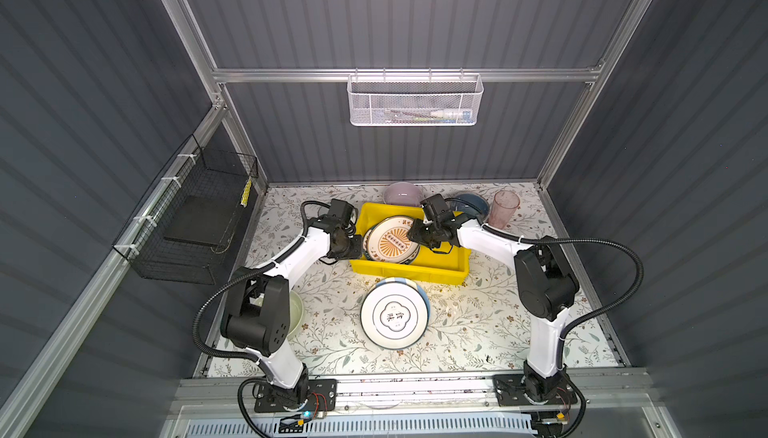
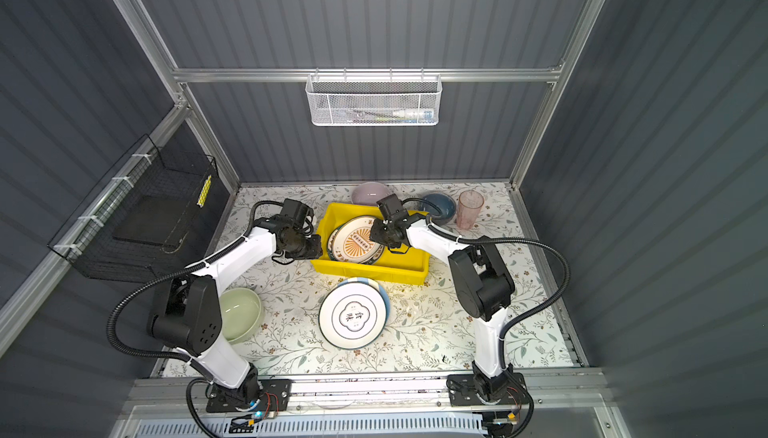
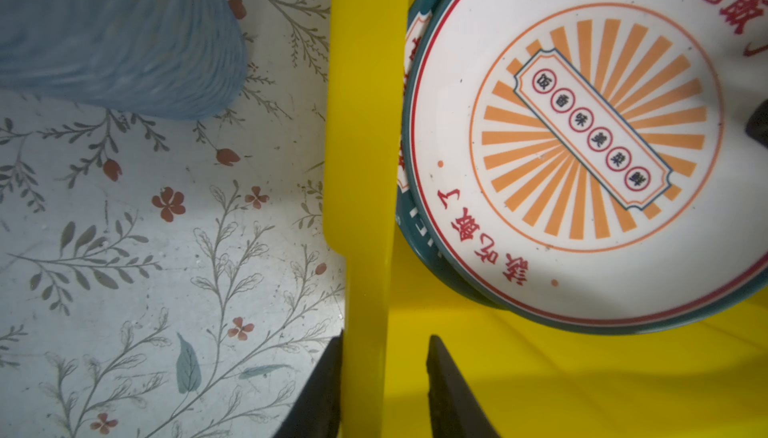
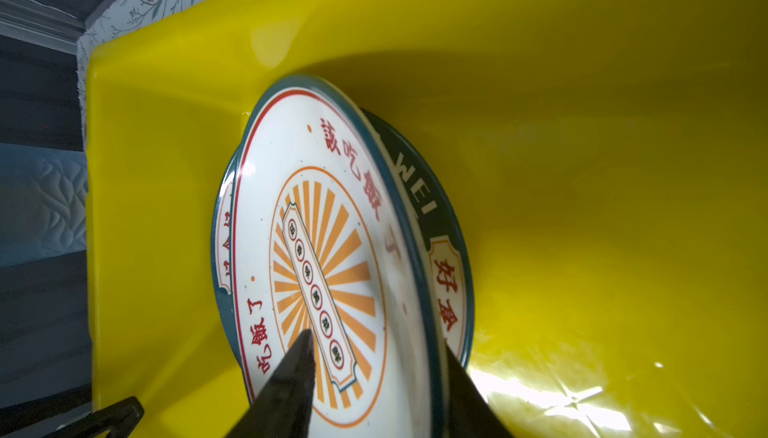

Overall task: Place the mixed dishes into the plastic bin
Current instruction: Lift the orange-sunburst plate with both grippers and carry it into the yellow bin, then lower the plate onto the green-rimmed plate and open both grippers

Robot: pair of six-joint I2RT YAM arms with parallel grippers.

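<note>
The yellow plastic bin (image 1: 415,270) (image 2: 374,270) sits at mid-table. Inside it the orange sunburst plate (image 1: 392,242) (image 4: 324,257) leans tilted on a green-rimmed lettered plate (image 4: 449,282) (image 3: 409,215). My right gripper (image 1: 413,234) (image 4: 378,340) is open, one finger over the sunburst plate's face and one behind its rim. My left gripper (image 1: 357,244) (image 3: 386,334) is open astride the bin's left wall, its outer finger touching the rim. A white plate (image 1: 394,315) lies on a blue-striped plate (image 1: 419,288) in front of the bin.
Behind the bin stand a lilac bowl (image 1: 402,194), a dark blue bowl (image 1: 473,203) and a pink tumbler (image 1: 503,209). A pale green bowl (image 2: 239,315) sits under the left arm. A blue tumbler (image 3: 116,32) lies left of the bin. A black wire basket (image 1: 195,215) hangs on the left wall.
</note>
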